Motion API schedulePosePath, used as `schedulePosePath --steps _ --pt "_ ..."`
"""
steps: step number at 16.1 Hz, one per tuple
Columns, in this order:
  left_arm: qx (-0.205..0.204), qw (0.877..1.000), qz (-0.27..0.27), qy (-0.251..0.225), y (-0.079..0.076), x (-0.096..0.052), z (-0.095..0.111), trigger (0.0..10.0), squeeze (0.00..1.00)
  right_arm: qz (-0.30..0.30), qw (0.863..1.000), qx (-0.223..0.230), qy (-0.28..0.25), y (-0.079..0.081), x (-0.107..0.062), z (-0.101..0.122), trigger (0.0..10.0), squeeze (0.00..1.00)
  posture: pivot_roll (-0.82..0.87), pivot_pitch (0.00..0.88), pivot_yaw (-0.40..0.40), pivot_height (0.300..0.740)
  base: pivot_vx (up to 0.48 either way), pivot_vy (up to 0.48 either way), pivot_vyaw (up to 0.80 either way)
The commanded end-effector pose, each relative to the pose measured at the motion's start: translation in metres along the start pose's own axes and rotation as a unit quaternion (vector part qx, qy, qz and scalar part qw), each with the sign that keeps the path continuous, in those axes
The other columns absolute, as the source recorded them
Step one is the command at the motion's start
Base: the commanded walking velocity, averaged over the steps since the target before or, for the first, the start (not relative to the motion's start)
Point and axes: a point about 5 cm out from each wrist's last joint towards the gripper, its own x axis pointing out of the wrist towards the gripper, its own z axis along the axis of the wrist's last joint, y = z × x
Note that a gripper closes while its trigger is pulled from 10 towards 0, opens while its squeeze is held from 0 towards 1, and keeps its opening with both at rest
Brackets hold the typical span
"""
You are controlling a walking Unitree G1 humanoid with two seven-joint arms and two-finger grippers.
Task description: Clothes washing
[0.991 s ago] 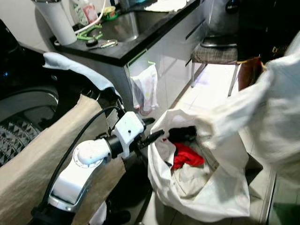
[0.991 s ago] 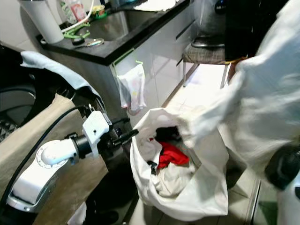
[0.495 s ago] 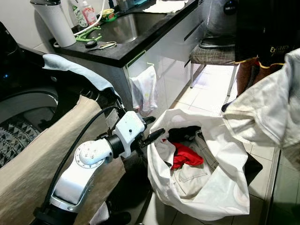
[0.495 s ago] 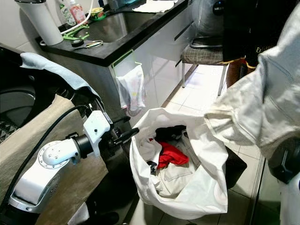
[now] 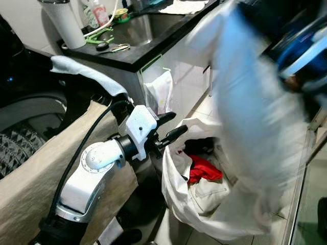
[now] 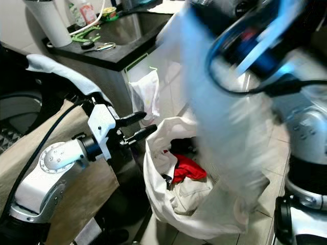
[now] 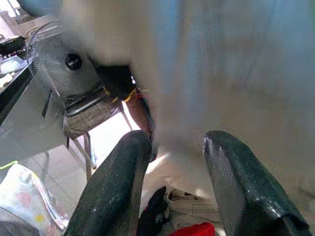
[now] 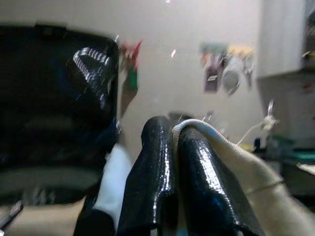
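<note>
Head views, right gripper: raised high on the robot's right and badly blurred; a pale garment (image 5: 255, 117) hangs down from it in front of the camera, motion-smeared.
Head views, left gripper (image 5: 171, 127): held out level, fingers parted with nothing between them, just beside the rim of the white laundry bag (image 5: 176, 199).
Head views, bag contents: a red item (image 5: 204, 169), something black beyond it, and a cream piece beneath; the bag sits open on the tiled floor, below and ahead of the left gripper.
Head views, washer: dark drum opening (image 5: 20, 148) on the robot's left, behind the left arm; a beige cloth (image 5: 46, 173) is draped over its front and a light blue cloth (image 5: 84, 74) lies above that.
Head views, worktop: black counter with a sink (image 5: 140, 28), beyond the left gripper.
Left wrist view: both black fingers (image 7: 115, 187) spread apart, empty; the blurred pale garment hangs just ahead of them, the red item below between the tips.
Right wrist view: fingers (image 8: 152, 172) pressed together on a fold of the cream fabric (image 8: 236, 162), which drapes over one finger; dark washer front beyond.
Step in hand (judgement): carrying the garment from bag to drum.
To do it well (judgement): keep the pinch firm, lift until the trailing hem clears the bag rim and the left arm, then swing over the drum before letting go.
</note>
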Motion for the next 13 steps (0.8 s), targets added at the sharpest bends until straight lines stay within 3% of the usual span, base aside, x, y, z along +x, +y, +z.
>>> schedulePosePath --steps 1,2,4,7,10,13 --pt "0.01 1.0 0.0 0.004 0.003 -0.004 0.003 10.0 0.0 0.032 0.999 -0.027 0.025 0.013 0.003 -0.004 0.0 0.0 -0.07 0.0 0.151 0.74 0.0 0.0 0.0" --pt "0.016 1.0 0.003 0.014 0.003 -0.005 0.002 10.0 0.0 -0.005 0.997 -0.03 0.076 0.012 -0.002 -0.031 0.0 0.0 -0.07 0.0 0.148 0.74 0.0 0.0 0.0" --pt "0.018 1.0 0.012 0.018 0.003 -0.008 0.001 10.0 0.0 -0.054 0.996 -0.031 0.066 0.011 0.001 -0.039 0.0 0.0 -0.07 0.0 0.125 0.74 0.0 0.0 0.0" --pt "0.013 0.998 0.057 0.004 0.005 -0.014 0.005 10.0 0.0 -0.063 0.998 0.005 0.016 0.014 0.011 -0.033 0.0 0.0 -0.05 0.0 0.053 0.74 0.0 0.0 0.0" --pt "0.015 0.997 0.08 -0.002 0.002 -0.022 0.01 10.0 0.0 -0.042 0.999 0.013 0.012 0.015 0.017 -0.033 0.0 0.0 -0.02 0.0 -0.01 0.74 0.0 0.0 0.0" --pt "0.035 0.996 0.069 0.035 -0.001 -0.028 0.006 10.0 0.0 -0.034 0.998 0.047 -0.012 0.014 0.021 -0.028 0.0 0.0 -0.01 0.0 -0.019 0.74 0.0 0.0 0.0"
